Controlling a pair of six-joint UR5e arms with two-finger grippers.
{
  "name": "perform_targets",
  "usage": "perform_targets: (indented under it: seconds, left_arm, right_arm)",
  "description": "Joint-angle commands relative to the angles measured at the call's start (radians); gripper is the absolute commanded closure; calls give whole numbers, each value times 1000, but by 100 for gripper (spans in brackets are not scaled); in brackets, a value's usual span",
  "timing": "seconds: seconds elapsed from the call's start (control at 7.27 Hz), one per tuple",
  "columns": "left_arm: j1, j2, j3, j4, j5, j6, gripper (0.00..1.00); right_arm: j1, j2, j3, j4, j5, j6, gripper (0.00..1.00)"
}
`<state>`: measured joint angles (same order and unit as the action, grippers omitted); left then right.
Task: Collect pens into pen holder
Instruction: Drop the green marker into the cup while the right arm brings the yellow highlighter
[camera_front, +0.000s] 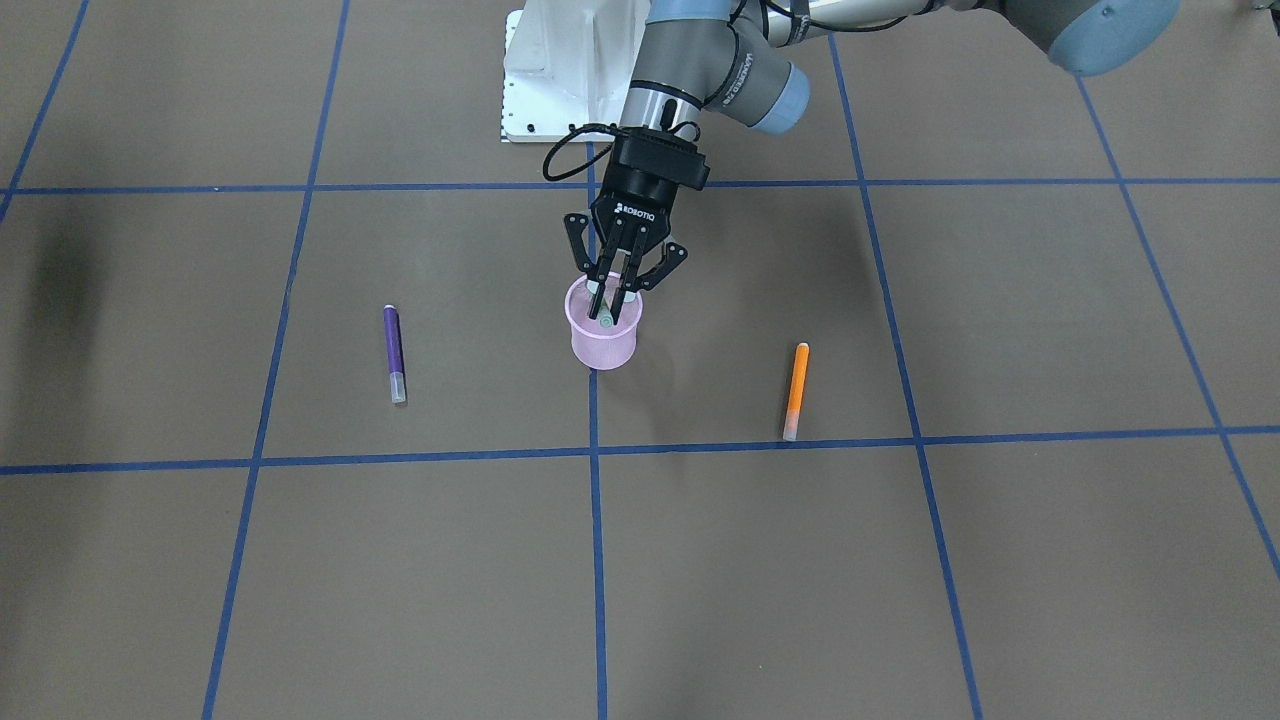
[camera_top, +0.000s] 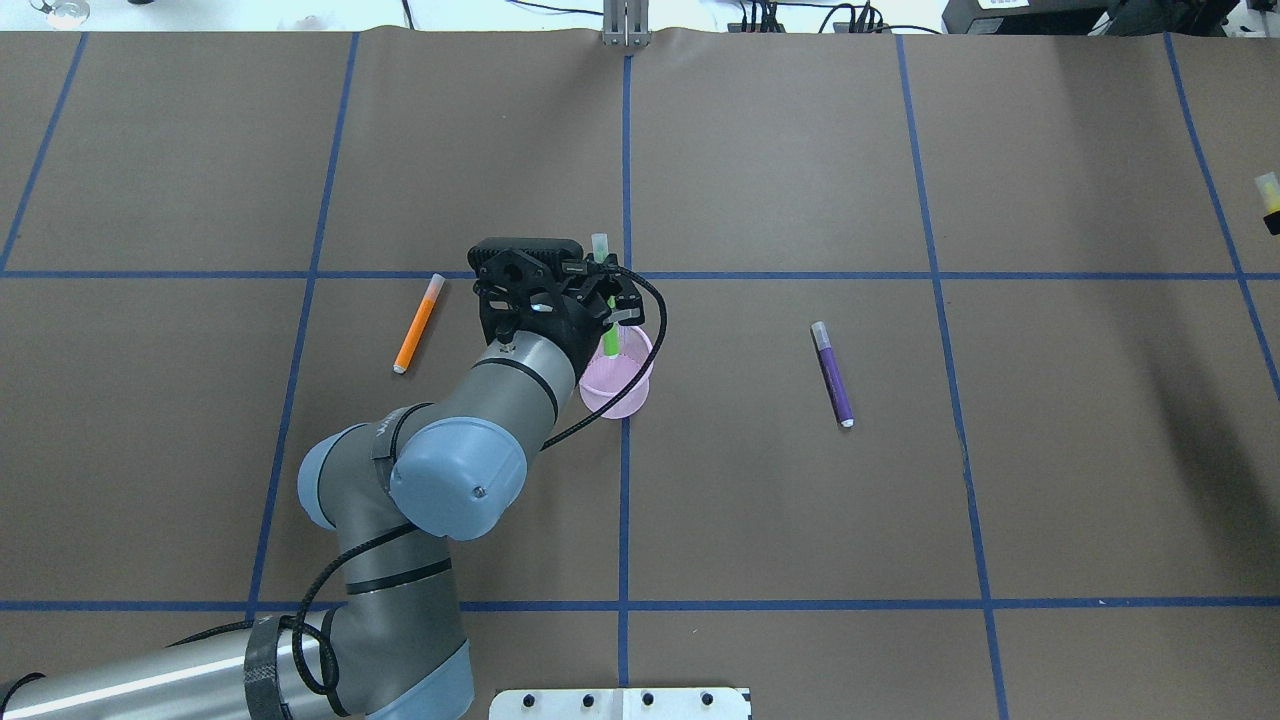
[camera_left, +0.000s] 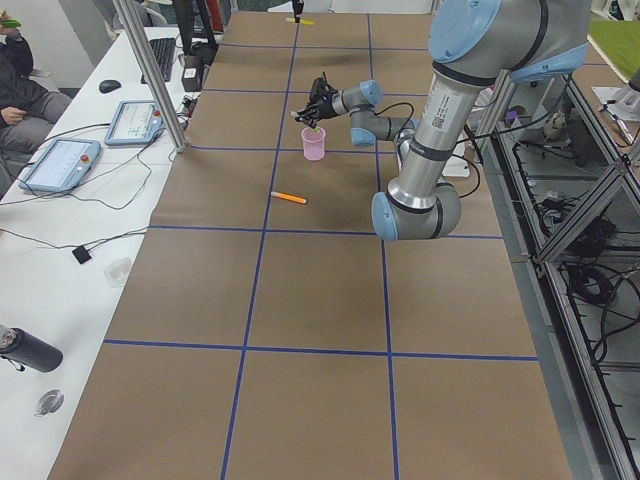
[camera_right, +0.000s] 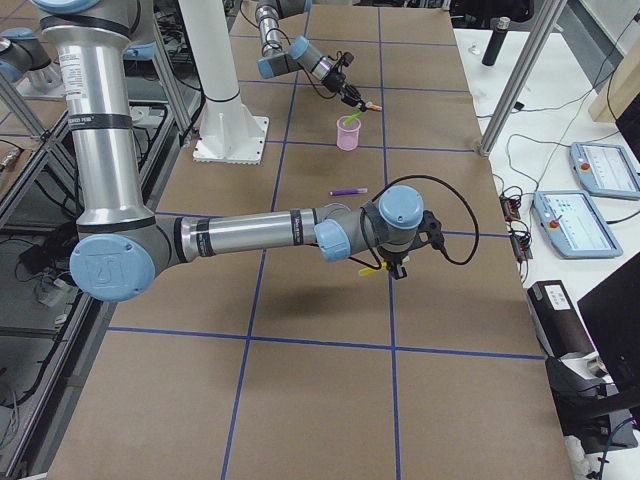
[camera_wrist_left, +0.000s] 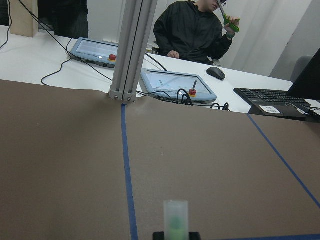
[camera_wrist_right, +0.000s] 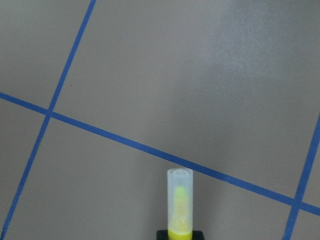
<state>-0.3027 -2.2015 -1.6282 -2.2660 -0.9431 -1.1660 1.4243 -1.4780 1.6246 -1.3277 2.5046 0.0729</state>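
Pen holder (camera_front: 605, 348): pink mesh cup, upright on the table (camera_front: 1000, 300), on a blue tape line (camera_front: 597, 560). Left gripper (camera_front: 612, 295): over the cup's mouth, fingers pinching the green pen (camera_top: 611, 338), whose lower end is inside the rim and cap end raised. Purple pen (camera_front: 394, 352), orange pen (camera_front: 796, 390): flat on the table, one either side, well apart from the cup. Right gripper (camera_wrist_right: 180, 234): far off at the table's right, clamped on a yellow pen (camera_wrist_right: 179, 207).

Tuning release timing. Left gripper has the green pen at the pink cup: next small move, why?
Probably open the left gripper and let the green pen drop: its lower end sits, tilted, inside the rim of the pink pen holder, so it should fall in.
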Motion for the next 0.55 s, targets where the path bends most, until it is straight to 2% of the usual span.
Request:
perform_targets:
  seconds: [0.0,0.14,0.41]
  left_arm:
    - [14,3,24,-6,1,-1,100]
    - [19,2,28,-6,1,-1,100]
    - [19,-1,25,-3,1,3,24]
  right_arm:
    - [-7,1,41,1,-1,7,100]
    - [-8,1,60,1,-1,13,100]
    - [-18,13,101,13,-4,60,100]
